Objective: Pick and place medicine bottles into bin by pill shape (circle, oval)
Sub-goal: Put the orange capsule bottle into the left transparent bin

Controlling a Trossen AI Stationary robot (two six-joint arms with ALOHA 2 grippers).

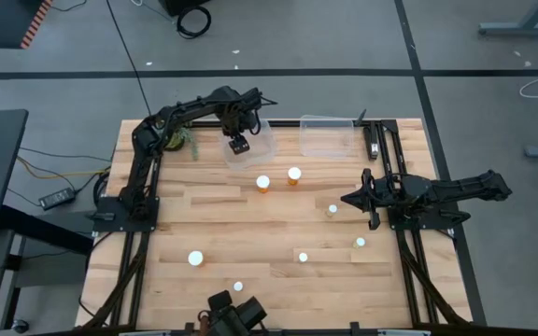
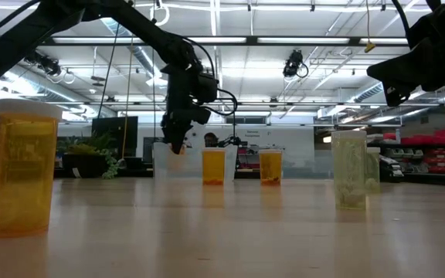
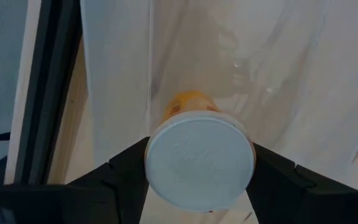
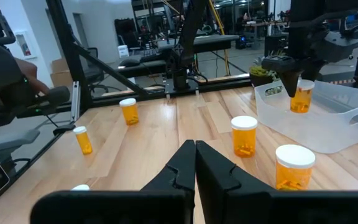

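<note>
The left hand (image 1: 239, 143) grips a bottle (image 3: 199, 155) above the left bin (image 1: 261, 147) and should lower before releasing, while the right hand (image 1: 361, 199), clenched empty, waits over the counter (image 1: 250, 233).

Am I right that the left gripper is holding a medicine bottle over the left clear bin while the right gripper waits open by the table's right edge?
Not quite: the right gripper is shut, its fingers pressed together in the right wrist view. The rest stands: the left gripper holds a medicine bottle over the left clear bin.
</note>
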